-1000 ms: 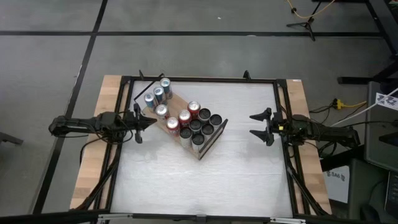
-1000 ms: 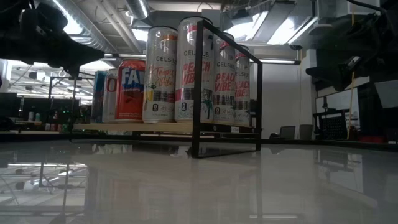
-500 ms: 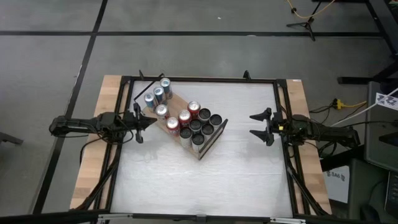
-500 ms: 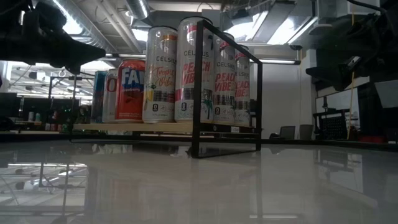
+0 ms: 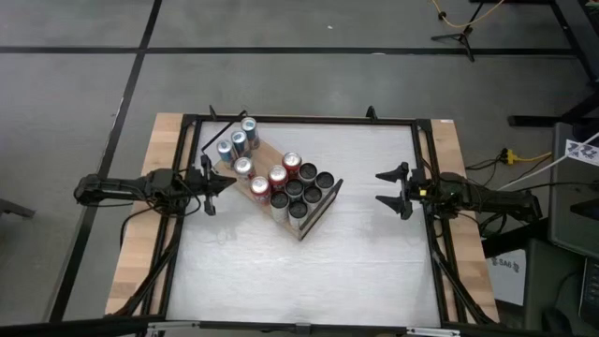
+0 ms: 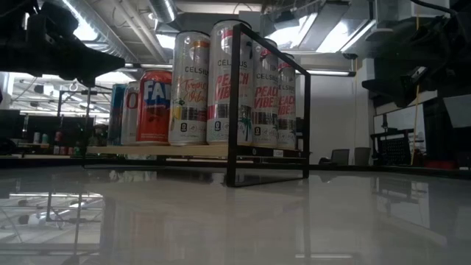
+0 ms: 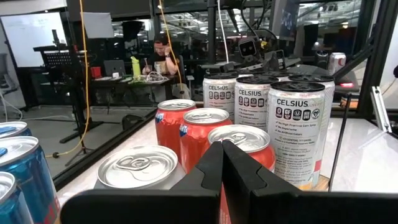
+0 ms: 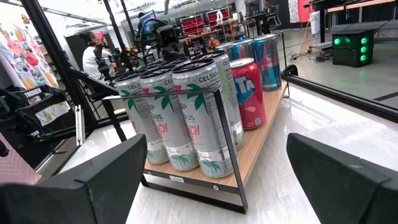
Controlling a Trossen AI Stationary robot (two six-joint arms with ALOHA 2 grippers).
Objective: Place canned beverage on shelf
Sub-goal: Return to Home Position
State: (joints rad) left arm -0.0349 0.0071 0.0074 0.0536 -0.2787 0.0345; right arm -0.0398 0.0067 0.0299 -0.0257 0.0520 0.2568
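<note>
On the shelf (image 8: 261, 140), slanted near the middle of the table (image 5: 374, 271): rows of upright cans (image 5: 292, 187), packed close. Looks like the last step, going back home, with seemingly nothing more to put away. Next, probably just parking both arms and bumping nothing. Easy to read on the tall white cans (image 8: 199, 118): "CELSIUS", then "PEACH VIBE" in red. On the red cans (image 6: 154, 107): "FAN" in white, most likely Fanta. On the blue cans (image 5: 234, 142): no words clear enough to read. Just beside the shelf's left end: the left gripper (image 5: 227, 182), fingers pressed together, holding nothing. Well apart, by the table's right edge: the right gripper (image 5: 382, 188), fingers spread wide, holding nothing too.
</note>
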